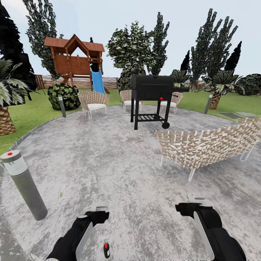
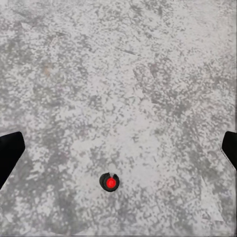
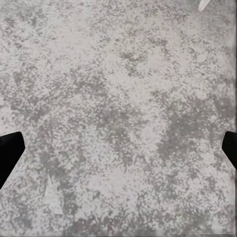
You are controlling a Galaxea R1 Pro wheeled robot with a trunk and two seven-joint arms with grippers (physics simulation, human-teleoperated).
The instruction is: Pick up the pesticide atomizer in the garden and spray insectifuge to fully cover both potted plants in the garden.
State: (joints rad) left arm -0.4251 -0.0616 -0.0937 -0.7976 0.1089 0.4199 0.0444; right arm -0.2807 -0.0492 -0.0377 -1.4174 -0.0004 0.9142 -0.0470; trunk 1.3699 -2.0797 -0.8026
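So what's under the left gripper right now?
Under the left gripper is bare grey paving, with the atomizer standing on it, seen from above as a dark round shape with a red dot. Its body below the head is hidden from that camera.

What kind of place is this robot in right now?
Most likely a back garden: a round grey paved patio ringed by lawn, with a black barbecue grill, woven wicker seats and a wooden playhouse with a blue slide in front of a slatted fence and trees.
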